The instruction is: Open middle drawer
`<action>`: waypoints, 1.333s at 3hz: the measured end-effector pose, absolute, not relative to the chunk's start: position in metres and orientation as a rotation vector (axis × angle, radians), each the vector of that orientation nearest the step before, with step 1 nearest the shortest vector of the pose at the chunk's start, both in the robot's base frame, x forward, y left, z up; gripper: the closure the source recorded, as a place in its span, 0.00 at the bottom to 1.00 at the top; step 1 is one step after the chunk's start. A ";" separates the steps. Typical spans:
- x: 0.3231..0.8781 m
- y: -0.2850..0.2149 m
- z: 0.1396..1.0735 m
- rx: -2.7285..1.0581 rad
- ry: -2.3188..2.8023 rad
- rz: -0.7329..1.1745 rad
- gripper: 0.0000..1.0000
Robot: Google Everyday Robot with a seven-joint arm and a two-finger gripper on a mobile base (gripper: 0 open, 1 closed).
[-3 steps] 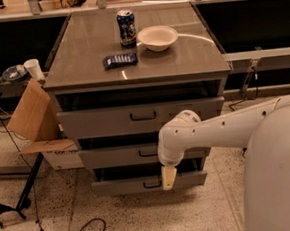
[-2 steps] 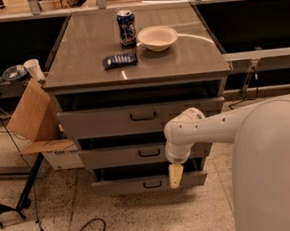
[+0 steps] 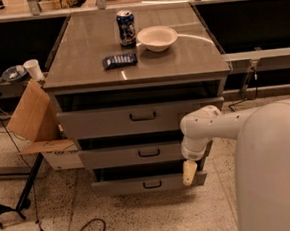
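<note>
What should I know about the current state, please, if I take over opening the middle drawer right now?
Gripper: hangs pointing down at the right end of the drawer fronts, in front of the bottom drawer, touching no handle.
Middle drawer: does not look pulled out; its handle sits at the centre, well left of the gripper.
Done: arm is down at drawer level.
Left: move the gripper left and up to the handle, grasp it, pull the drawer out.
</note>
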State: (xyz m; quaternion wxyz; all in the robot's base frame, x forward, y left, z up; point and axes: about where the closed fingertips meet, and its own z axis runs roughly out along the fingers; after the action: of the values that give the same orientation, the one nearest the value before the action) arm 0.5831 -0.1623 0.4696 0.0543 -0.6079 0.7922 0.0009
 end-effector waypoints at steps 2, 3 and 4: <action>0.587 -0.194 0.470 -1.685 2.505 0.046 0.00; 0.593 -0.213 0.467 -1.579 2.577 0.069 0.00; 0.600 -0.230 0.465 -1.472 2.644 0.083 0.00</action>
State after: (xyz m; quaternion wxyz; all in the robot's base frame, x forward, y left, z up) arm 0.5995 -0.2298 0.4654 0.0570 -0.4854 0.8720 0.0275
